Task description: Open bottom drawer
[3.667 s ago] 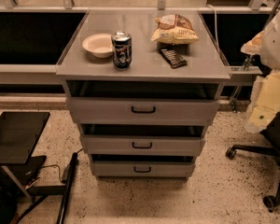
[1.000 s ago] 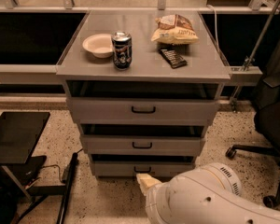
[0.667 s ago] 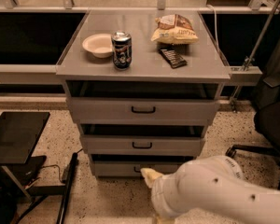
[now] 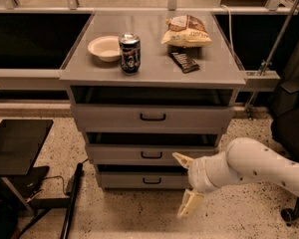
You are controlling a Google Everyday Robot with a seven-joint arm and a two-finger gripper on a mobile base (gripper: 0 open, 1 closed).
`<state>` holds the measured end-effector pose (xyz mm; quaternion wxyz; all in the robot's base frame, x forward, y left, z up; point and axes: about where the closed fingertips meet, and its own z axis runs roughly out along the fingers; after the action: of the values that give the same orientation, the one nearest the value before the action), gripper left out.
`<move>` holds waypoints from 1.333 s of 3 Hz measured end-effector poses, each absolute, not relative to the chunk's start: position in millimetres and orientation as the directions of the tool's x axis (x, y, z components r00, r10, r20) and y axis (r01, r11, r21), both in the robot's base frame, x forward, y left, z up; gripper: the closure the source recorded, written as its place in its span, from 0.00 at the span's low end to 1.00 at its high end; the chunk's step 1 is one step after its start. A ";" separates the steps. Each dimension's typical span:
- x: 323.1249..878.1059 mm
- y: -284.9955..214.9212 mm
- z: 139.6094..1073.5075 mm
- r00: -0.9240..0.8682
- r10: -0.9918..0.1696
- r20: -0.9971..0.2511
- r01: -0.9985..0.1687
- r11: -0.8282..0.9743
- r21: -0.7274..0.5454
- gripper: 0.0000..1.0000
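Observation:
The bottom drawer (image 4: pixel 124 180) is the lowest grey front of the three-drawer cabinet, with a small black bar handle (image 4: pixel 152 181) at its centre. It looks pushed in. My gripper (image 4: pixel 185 183) hangs in front of the drawer's right end, just right of the handle and not touching it. It is open: one cream finger (image 4: pixel 182 159) points up-left and the other (image 4: pixel 189 204) points down toward the floor. The white arm (image 4: pixel 259 166) comes in from the right and hides the drawer's right corner.
The middle drawer (image 4: pixel 152 154) and top drawer (image 4: pixel 153 117) sit above. On the cabinet top are a bowl (image 4: pixel 104 47), a can (image 4: pixel 129 54), a chip bag (image 4: pixel 185 32) and a dark bar (image 4: pixel 184 61). A black stand (image 4: pixel 17 146) is at left and a chair base (image 4: pixel 289 214) at right.
The arm dropped from the right edge to floor level, then drew back to the right. The gripper now sits right of the bottom handle with its fingers spread vertically.

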<state>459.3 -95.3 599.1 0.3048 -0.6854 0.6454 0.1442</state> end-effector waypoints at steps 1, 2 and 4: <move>487.0 -104.2 575.1 0.110 -0.735 -0.669 -0.979 0.034 -0.199 0.00; 496.9 -124.5 552.4 0.063 -0.771 -0.633 -0.978 0.078 -0.192 0.00; 500.3 -124.0 549.8 0.037 -0.771 -0.636 -0.976 0.110 -0.189 0.00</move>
<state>500.3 -124.0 549.8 0.3156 -0.6471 0.6747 0.1623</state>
